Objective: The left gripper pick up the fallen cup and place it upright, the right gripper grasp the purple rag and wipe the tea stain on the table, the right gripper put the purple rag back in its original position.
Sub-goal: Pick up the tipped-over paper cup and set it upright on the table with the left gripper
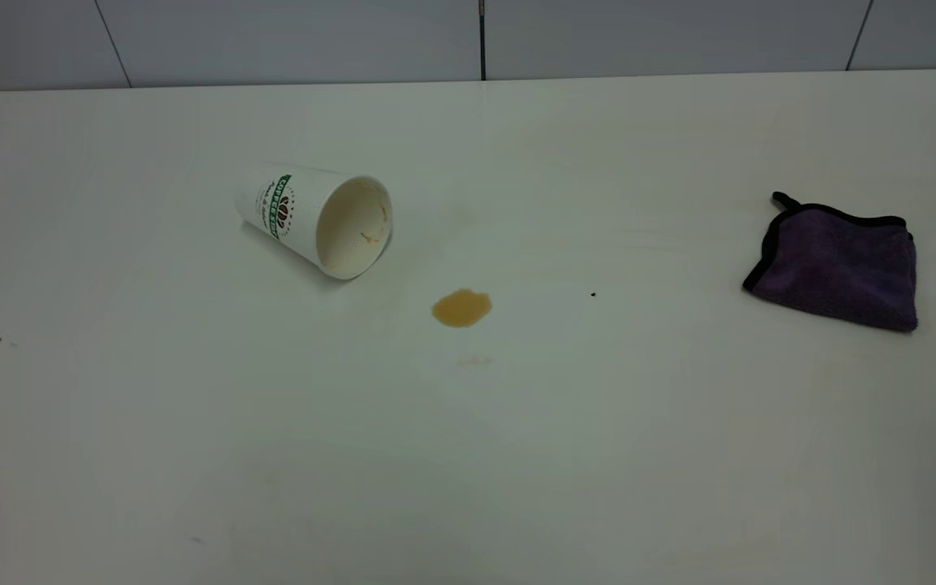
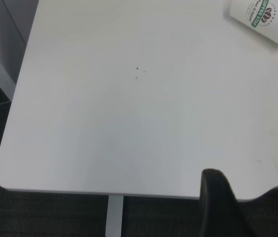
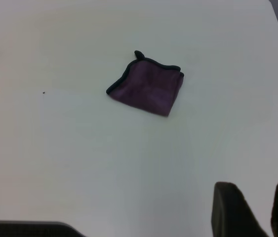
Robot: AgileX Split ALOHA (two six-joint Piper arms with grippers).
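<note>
Tall white paper cup (image 1: pixel 314 219) lies on its side on the large plain white smooth surface (image 1: pixel 468 455), left of centre in the exterior view, mouth turned toward the camera and slightly right; tan residue visible inside. Round green-and-red logo on the cup wall; the green band reads "COFFEE", remaining letters and grey print too small to read. Small oval amber-brown tea stain (image 1: pixel 461 308) sits near the cup's mouth, not touching it. Tiny black speck (image 1: pixel 593 294) to the right of the stain. Small dark purple fluffy rag with black edging (image 1: pixel 838 264) lies folded well apart at the far right, its short black loop at the upper left corner. Left pincer (image 2: pixel 250 205) hangs over the surface's near edge, well apart from the cup, fingers spread apart and empty. Right pincer (image 3: pixel 257 210) hangs well apart from the rag, fingers narrowly parted, touching nothing.
</note>
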